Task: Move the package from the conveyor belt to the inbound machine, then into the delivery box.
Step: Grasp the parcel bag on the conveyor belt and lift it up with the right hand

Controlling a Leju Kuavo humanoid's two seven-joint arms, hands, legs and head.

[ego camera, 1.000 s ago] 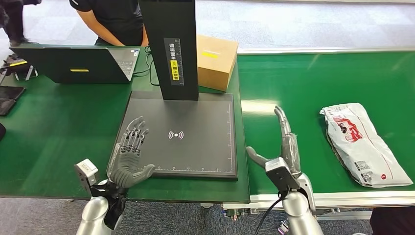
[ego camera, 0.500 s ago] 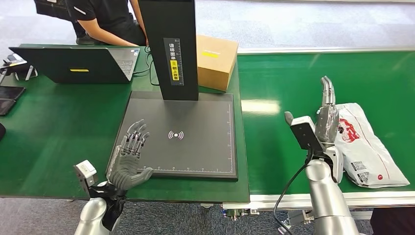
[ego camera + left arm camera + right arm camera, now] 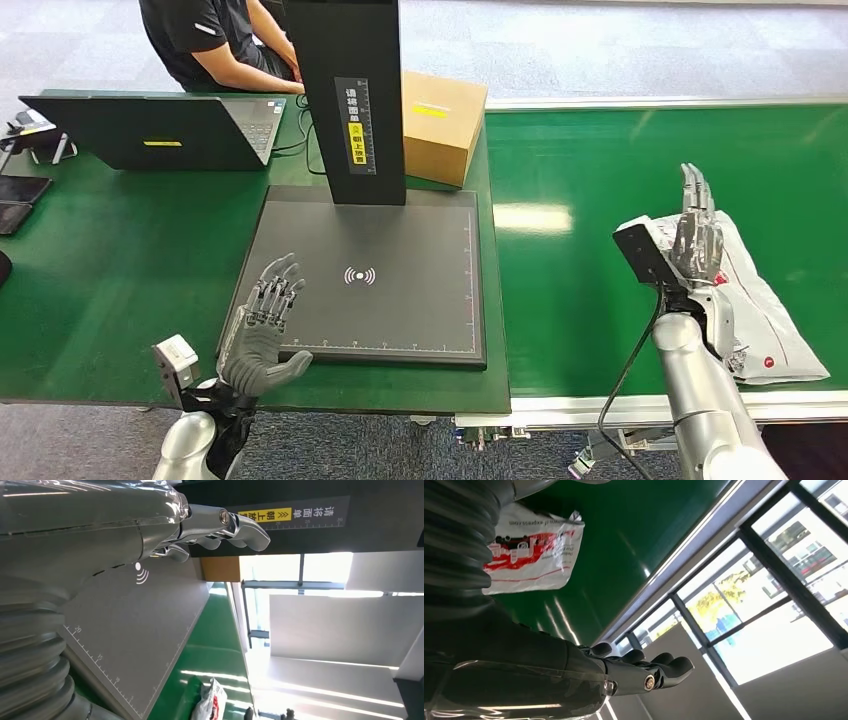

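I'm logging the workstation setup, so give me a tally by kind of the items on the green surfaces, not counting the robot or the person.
Plastic mail package: 1
Cardboard box: 1
Inbound machine, with pad and black column: 1
Laptop: 1
Dark flat devices at the left edge: 2
Total: 6
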